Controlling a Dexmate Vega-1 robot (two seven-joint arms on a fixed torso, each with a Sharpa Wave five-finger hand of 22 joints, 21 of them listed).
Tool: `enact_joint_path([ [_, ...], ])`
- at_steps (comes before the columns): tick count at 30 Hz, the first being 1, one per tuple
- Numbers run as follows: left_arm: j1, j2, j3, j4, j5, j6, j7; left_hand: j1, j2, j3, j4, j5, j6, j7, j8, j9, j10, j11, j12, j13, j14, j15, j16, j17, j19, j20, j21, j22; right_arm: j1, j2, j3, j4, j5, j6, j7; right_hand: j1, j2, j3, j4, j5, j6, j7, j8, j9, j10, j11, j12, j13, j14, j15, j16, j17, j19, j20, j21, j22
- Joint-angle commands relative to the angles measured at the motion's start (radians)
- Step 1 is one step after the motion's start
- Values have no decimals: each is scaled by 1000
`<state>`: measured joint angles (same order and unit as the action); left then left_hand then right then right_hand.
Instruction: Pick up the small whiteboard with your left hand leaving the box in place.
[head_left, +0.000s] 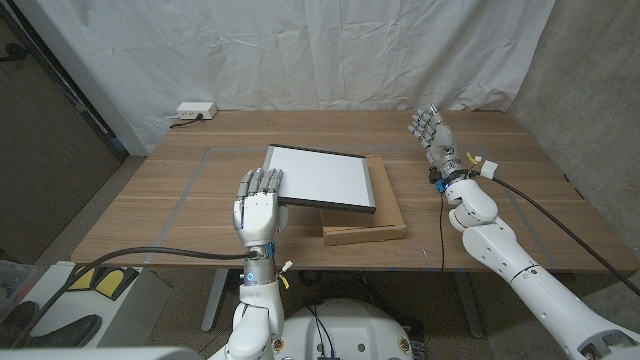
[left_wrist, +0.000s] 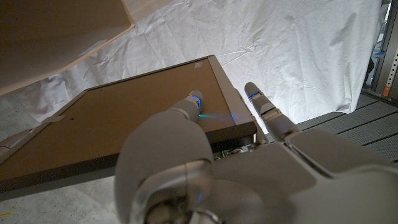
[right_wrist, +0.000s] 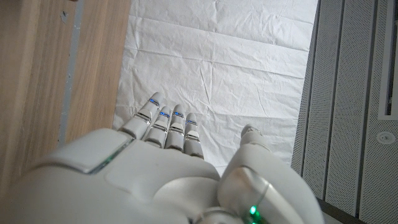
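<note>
The small whiteboard (head_left: 320, 177), white with a dark frame, is held tilted in the air above the flat cardboard box (head_left: 368, 232) in the middle of the table. Its left side overhangs the box, off the tabletop. My left hand (head_left: 258, 205) grips the board's near left edge, with fingers (head_left: 262, 182) over the frame. In the left wrist view a fingertip (left_wrist: 194, 102) presses on the board's brown back (left_wrist: 124, 124). My right hand (head_left: 433, 132) is raised over the table's far right, holding nothing, fingers (right_wrist: 168, 127) stretched out.
A white power strip (head_left: 194, 111) sits at the table's back left corner. Grey tape lines (head_left: 190, 180) mark the wood left of the board. A black cable (head_left: 560, 225) trails from my right wrist. A white curtain (head_left: 300, 50) hangs behind.
</note>
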<state>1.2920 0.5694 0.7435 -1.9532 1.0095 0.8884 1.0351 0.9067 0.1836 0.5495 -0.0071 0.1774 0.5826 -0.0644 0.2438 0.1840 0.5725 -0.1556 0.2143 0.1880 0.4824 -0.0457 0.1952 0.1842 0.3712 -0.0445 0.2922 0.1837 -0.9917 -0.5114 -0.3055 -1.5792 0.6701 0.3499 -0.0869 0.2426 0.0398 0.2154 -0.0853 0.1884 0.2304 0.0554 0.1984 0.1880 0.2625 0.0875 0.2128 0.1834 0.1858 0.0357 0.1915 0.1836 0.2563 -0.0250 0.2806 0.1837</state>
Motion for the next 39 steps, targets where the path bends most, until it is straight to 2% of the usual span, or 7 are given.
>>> enact_joint_path([
  [1,8,16,-24,-36,20,2,-13,1,4,12,1,2,3,5,-4,2,3,3,-3,2,7,-110,0,3,0,-85,-4,3,-4,-4,0,-10,-5,-5,-8,6,2,2,-4,5,10,-3,0,4,8,-1,2,3,5,1,0,4,5,2,-7,2],
  [14,12,60,-44,-131,67,39,-152,-1,2,18,4,2,7,2,-8,2,3,3,-6,2,7,-108,-1,3,-1,-84,-5,3,-8,-5,3,-4,2,-5,-5,5,3,2,-5,5,11,-2,0,4,8,-3,2,3,4,3,0,5,6,2,-10,3],
  [27,4,75,-67,-178,118,47,-255,-2,-1,23,7,1,13,3,-10,3,8,2,-7,2,6,-109,-2,3,-2,-83,-6,3,-12,-9,9,-2,9,-1,2,6,4,2,-5,5,11,-2,0,4,8,-1,1,3,5,3,0,4,7,3,-12,3],
  [39,-20,74,-77,-184,181,52,-327,-6,-4,27,10,0,9,3,-17,3,6,1,-10,3,5,-108,-3,3,-4,-80,-8,3,-19,-15,18,-5,16,-2,3,7,5,2,-6,5,10,-2,0,4,8,-2,1,3,4,2,-1,4,8,3,-15,3],
])
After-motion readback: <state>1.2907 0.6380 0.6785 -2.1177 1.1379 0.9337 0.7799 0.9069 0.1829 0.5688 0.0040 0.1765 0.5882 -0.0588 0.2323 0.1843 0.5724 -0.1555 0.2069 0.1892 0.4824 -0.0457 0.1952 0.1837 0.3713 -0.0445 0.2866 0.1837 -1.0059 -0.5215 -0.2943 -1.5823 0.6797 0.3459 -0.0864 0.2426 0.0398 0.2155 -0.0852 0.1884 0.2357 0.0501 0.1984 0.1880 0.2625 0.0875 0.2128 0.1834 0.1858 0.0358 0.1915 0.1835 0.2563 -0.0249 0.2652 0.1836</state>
